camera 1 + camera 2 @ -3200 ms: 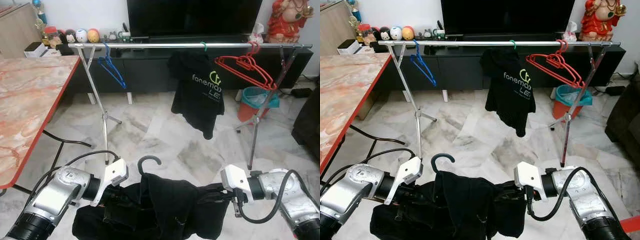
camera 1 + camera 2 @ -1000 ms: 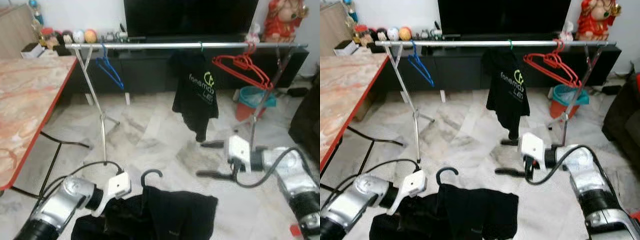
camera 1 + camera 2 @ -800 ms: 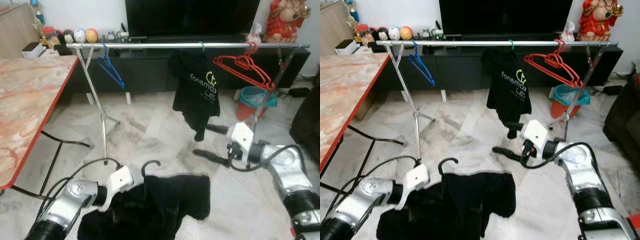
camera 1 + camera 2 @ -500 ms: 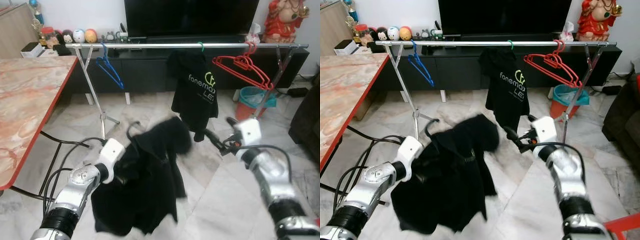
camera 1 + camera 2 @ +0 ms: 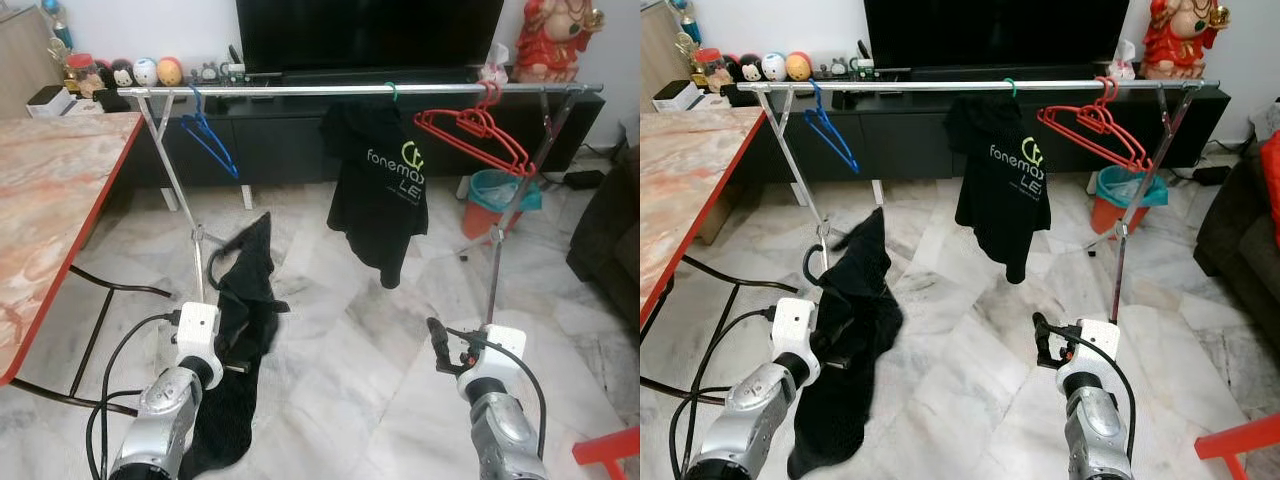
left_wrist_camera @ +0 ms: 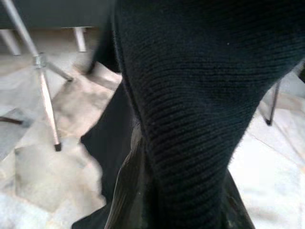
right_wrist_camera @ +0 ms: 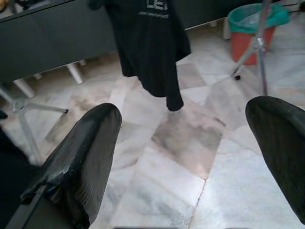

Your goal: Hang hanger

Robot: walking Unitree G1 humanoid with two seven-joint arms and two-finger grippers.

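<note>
Since half a second ago my left gripper [image 5: 225, 345] has come down a little, and the black garment [image 5: 240, 330] on its black hanger now hangs long and narrow instead of swinging wide. My right gripper [image 7: 186, 157] has pulled back low on my right side; its two fingers stand wide apart with nothing between them, looking over the marble floor [image 5: 330, 330].

My left gripper is closed on the hanger under the cloth. In the left wrist view the knitted fabric covers the middle, so I cannot see the exact grip. The hanger's hook [image 5: 812, 262] sticks out to the left of the garment, well below the silver rail [image 5: 300, 90].

The rail already carries a blue hanger [image 5: 212, 142], a black printed shirt [image 5: 380, 190] and red hangers [image 5: 470, 135]. I judge the free stretch between the blue hanger and the shirt is the place to aim for.

Risks, as I see them: the hook points sideways, so it may miss the rail. The loose garment could slide off the hanger when I lift, or catch on the rack's leg [image 5: 180, 195] just beside it.
</note>
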